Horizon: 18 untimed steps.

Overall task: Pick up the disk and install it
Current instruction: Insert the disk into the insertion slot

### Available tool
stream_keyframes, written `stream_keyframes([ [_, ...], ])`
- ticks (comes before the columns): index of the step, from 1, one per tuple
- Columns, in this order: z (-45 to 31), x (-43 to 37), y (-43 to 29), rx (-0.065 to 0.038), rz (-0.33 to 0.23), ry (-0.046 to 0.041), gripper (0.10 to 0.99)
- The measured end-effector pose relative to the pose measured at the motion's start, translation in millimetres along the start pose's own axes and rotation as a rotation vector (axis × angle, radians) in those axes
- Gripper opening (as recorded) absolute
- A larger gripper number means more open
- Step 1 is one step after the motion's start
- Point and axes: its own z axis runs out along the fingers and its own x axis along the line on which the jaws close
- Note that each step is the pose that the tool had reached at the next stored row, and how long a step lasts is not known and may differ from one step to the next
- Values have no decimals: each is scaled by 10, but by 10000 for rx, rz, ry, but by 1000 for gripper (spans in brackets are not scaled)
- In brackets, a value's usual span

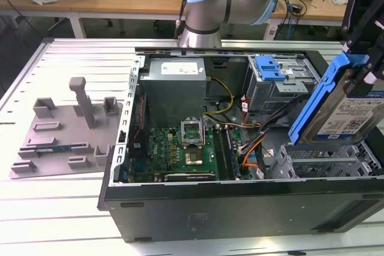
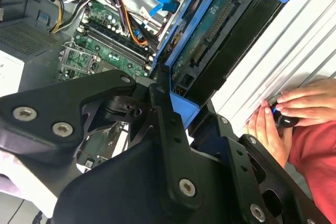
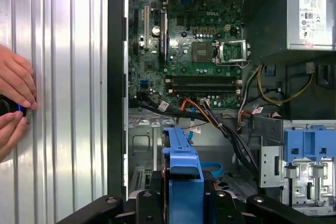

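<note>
Above the open case (image 1: 240, 208), the disk (image 1: 354, 115) hangs tilted, clamped between the jaws.

tool (image 1: 365, 58) high at the exterior view's right, clamped on the disk (image 1: 354, 112).

Silver-grey hard drive in blue plastic carrier (image 1: 353, 112) cut off at the exterior view's right edge, person's hands (image 3: 16, 85) cropped in both wrist views, small dark object (image 3: 6, 106) they hold unidentifiable
</note>
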Motion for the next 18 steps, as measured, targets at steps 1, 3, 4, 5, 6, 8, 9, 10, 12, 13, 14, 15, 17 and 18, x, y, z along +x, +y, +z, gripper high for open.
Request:
stream_keyframes([
  [1, 2, 0, -1, 0, -1, 0, 369],
  [3, 9, 5, -9, 0, -1, -4, 369],
  [4, 11, 8, -12, 1, 0, -3, 369],
  [5, 16, 9, -12, 0, 0, 0, 369],
  [6, 21, 10, -13, 0, 0, -1, 369],
  [8, 31, 13, -13, 0, -1, -1, 369],
  [9, 35, 15, -13, 0, -1, -1, 369],
  [10, 40, 18, -13, 0, -1, -1, 369],
  [12, 52, 21, -14, 0, -1, -1, 369],
  [13, 56, 21, -14, 0, -1, -1, 369],
  [14, 60, 22, -14, 0, -1, -1, 369],
  [15, 63, 22, -14, 0, -1, -1, 369],
  [17, 71, 22, -18, 0, -1, -1, 369],
  [18, 76, 23, -19, 0, -1, -1, 369],
])
